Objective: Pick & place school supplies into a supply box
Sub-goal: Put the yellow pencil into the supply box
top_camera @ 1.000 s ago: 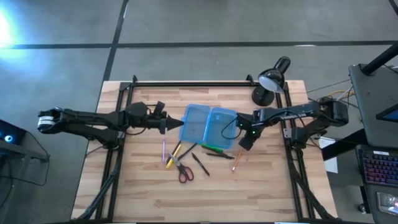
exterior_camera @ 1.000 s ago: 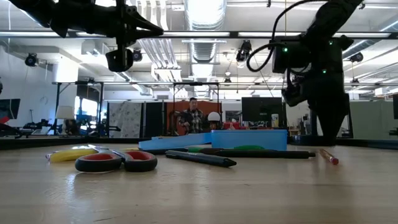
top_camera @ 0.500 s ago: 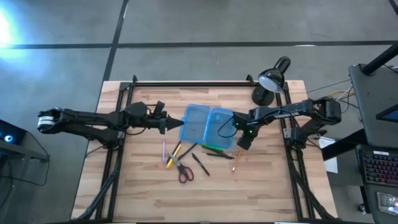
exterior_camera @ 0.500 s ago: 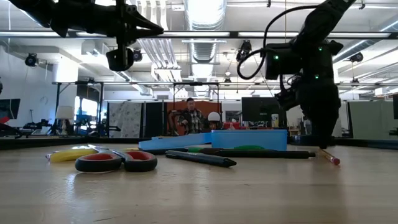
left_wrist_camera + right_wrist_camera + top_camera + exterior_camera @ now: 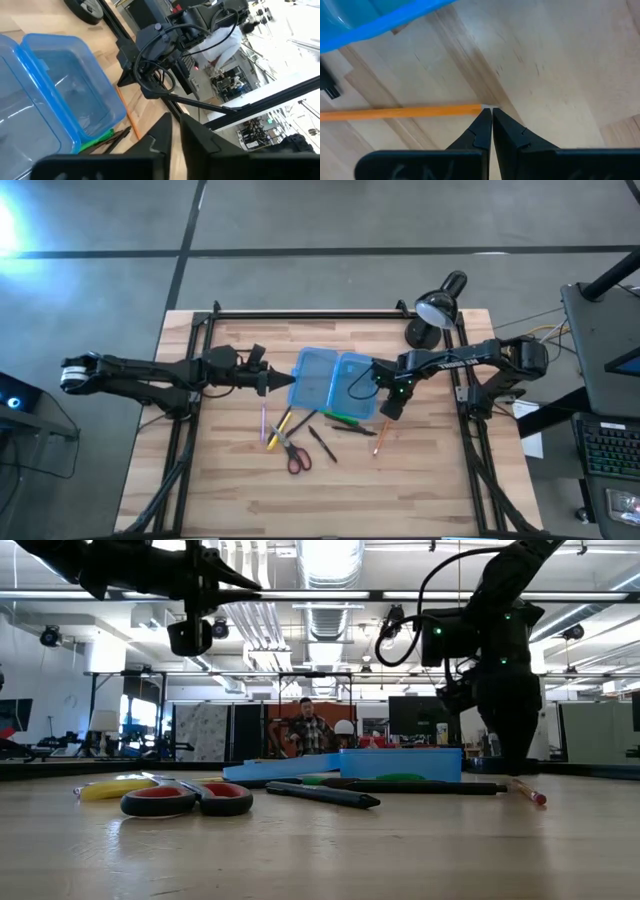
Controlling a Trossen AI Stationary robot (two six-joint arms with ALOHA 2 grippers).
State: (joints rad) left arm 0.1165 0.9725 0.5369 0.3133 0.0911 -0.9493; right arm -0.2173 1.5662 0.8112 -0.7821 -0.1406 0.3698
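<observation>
The open blue supply box (image 5: 335, 383) lies mid-table, its two halves flat on the wood. Near of it lie red-handled scissors (image 5: 296, 456), a pink pen (image 5: 264, 423), a yellow pen (image 5: 281, 423), black pens (image 5: 322, 444), a green pen (image 5: 345, 420) and an orange pencil (image 5: 380, 438). My right gripper (image 5: 390, 409) points down just right of the box, shut, its tips (image 5: 487, 112) at the pencil's end (image 5: 479, 108). My left gripper (image 5: 268, 382) hovers shut at the box's left edge, high above the table (image 5: 190, 635). My right gripper comes from above with shut fingers beside the far end of the orange pencil (image 5: 470, 109), which lies flat on the table. I cannot tell whether the tips touch it.
A black desk lamp (image 5: 437, 308) stands at the table's far right corner, behind my right arm. In the low view the scissors (image 5: 185, 800) and a black pen (image 5: 320, 794) lie nearest the camera. A person (image 5: 312, 730) stands in the room beyond the table.
My right gripper has moved slightly toward the table's left, staying shut beside the orange pencil's end. My left arm has kept still and the supplies have not moved.
</observation>
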